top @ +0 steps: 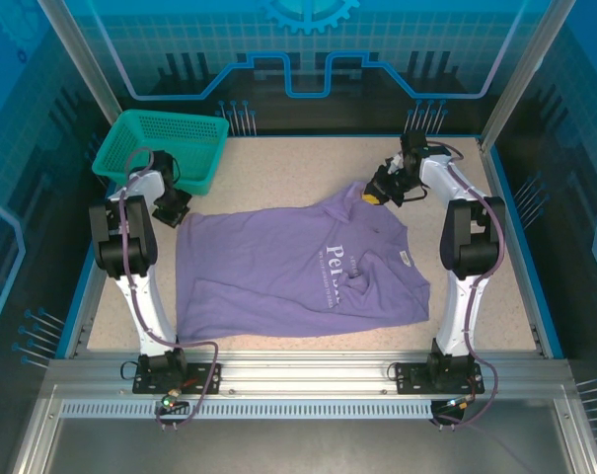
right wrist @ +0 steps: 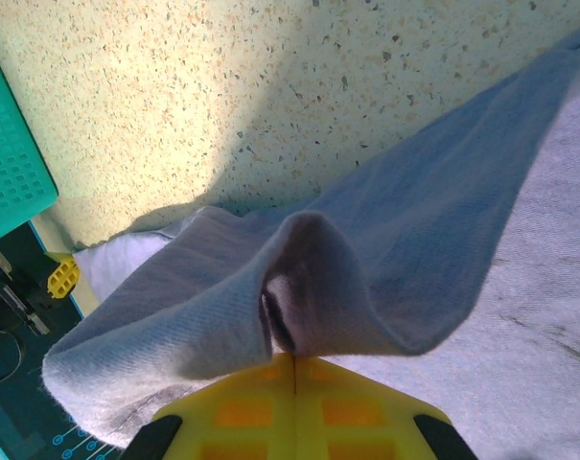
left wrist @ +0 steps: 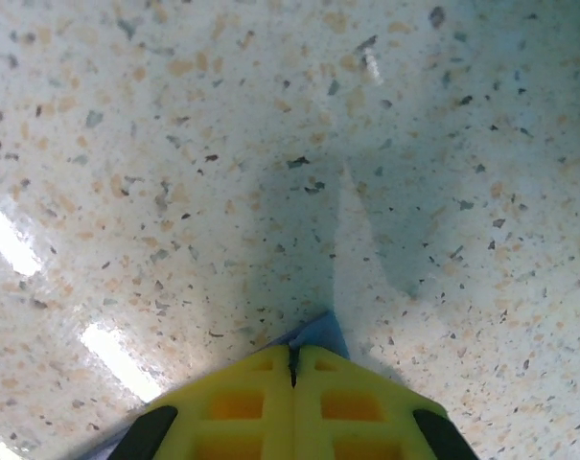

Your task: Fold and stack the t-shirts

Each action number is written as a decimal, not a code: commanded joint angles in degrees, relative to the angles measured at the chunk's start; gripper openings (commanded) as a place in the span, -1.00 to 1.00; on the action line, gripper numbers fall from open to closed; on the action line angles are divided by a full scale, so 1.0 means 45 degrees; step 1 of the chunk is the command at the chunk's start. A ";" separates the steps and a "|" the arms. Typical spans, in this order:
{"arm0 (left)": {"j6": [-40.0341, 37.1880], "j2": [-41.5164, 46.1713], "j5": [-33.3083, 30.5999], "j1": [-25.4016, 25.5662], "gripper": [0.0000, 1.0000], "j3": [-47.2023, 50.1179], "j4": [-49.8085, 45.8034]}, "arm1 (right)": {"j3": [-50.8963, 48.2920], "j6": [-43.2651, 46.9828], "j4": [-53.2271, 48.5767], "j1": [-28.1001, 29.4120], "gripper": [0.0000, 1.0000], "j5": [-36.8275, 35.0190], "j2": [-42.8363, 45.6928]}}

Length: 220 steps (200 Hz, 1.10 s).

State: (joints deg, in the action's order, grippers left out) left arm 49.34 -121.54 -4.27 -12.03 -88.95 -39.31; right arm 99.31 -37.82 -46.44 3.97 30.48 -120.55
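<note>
The lavender t-shirt (top: 288, 272) lies spread and rumpled mid-surface (top: 278, 163). We judge it light and limp, best taken by its corners and hems. Our right end effector (right wrist: 294, 362) is clamped on a raised fold at its far edge. Our left end effector (left wrist: 291, 356) is pinched together on a corner sliver. The teal basket (top: 165, 146) crowds the left arm.

Teal mesh basket (top: 207, 163) sits in the far-left corner of the speckled tabletop (top: 298, 163); an aluminium rail (top: 308, 379) runs along its near edge; blue-patterned panels (top: 308, 49) enclose it
</note>
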 commanded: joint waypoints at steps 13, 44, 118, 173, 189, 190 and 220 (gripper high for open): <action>-0.0480 0.1086 0.0173 0.0115 -1.00 0.0919 0.0896 | 0.0237 0.0291 -0.0239 -0.0250 -1.00 0.0213 0.0661; -0.1008 0.2603 0.0469 0.0115 -1.00 0.2246 0.2237 | 0.0012 0.0655 -0.0298 -0.0436 -1.00 0.0262 0.1078; -0.1973 0.7111 0.1084 0.0145 -1.00 0.6503 0.3871 | -0.1932 0.1668 -0.0731 -0.1211 -1.00 0.0634 0.2608; -0.0883 1.0448 0.1222 0.0232 -1.00 0.8805 0.1714 | -0.3089 0.2057 -0.2025 -0.1526 -1.00 0.0534 0.3629; -0.0435 1.1201 0.1278 0.0232 -1.00 0.9186 0.0819 | -0.3311 0.1981 -0.2481 -0.1508 -1.00 0.0419 0.3920; -0.0417 1.1243 0.1280 0.0222 -1.00 0.9203 0.0744 | -0.3334 0.1980 -0.2517 -0.1507 -1.00 0.0407 0.3929; 0.0277 1.2215 0.1135 0.0252 -1.00 0.9766 -0.0763 | -0.3478 0.1945 -0.3472 -0.1502 -1.00 0.0119 0.4193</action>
State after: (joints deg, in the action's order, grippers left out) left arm 46.94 -69.82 0.32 -11.42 -47.37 -34.22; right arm 84.51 -29.87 -55.99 -2.31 31.88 -104.01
